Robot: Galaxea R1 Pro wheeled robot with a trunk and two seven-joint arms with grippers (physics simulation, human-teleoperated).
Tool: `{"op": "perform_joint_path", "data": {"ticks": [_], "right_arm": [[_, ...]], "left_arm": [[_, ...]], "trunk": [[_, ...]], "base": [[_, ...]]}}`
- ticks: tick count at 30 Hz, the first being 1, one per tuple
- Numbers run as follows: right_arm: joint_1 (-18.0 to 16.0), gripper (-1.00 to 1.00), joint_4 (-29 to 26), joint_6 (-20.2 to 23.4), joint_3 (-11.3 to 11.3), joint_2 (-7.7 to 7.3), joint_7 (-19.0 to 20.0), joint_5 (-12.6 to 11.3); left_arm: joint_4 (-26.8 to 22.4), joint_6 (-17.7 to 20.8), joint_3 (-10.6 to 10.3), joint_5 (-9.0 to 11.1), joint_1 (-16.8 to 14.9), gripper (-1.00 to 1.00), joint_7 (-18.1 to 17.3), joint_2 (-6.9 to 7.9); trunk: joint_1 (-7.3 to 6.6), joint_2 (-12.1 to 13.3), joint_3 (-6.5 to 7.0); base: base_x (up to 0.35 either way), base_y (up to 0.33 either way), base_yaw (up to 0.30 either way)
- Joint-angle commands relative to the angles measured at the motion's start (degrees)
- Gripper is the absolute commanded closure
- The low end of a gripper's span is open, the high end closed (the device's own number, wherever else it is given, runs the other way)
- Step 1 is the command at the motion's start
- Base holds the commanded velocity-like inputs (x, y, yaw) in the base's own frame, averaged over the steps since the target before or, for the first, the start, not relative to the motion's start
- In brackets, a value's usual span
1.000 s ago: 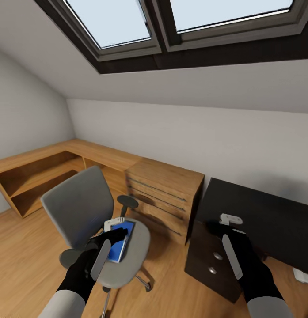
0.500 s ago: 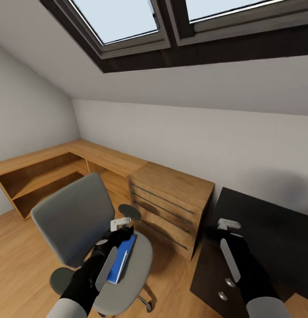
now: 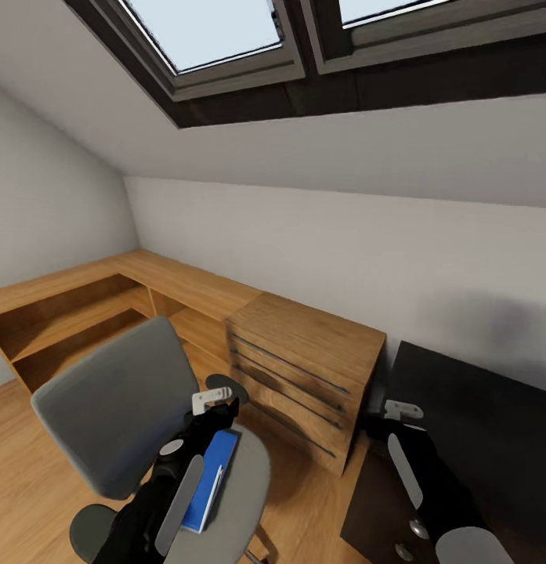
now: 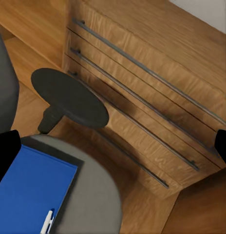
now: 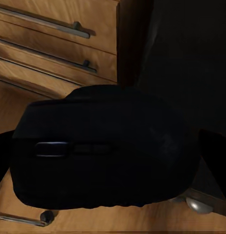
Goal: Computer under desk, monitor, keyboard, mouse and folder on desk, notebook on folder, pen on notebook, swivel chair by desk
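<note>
Spread left fingers [image 4: 6, 151] are seen over the flat bright blue folder [image 3: 208, 479] on the grey swivel chair [image 3: 116, 407]; it is judged light, stiff, best pinched by an edge. Beside that chair, the small black oval mouse [image 5: 101, 153] is clamped in the right gripper [image 3: 380, 424].

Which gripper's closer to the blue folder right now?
Left. The left gripper hovers just over the folder on the chair seat; the right gripper is off by the black desk, holding the mouse.
</note>
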Motion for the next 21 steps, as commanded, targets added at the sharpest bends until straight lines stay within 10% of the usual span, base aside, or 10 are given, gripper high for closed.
{"op": "perform_joint_path", "data": {"ticks": [1,21], "right_arm": [[-0.1,1.00,0.6,0.1,0.1,-0.15,-0.5,-0.5],[-6.4,1.00,20.5,-8.2,-0.5,-5.19,-0.5,-0.4]], "left_arm": [[-0.2,0.2,-0.6,0.6,0.0,-1.00,0.5,0.03],[-9.6,3.5,-3.5,0.6,5.1,-1.00,0.6,0.10]], "trunk": [[0.02,-0.1,-0.09],[0.02,-0.1,-0.09]], "base": [[0.012,0.000,0.000],[0.028,-0.024,0.000]]}}
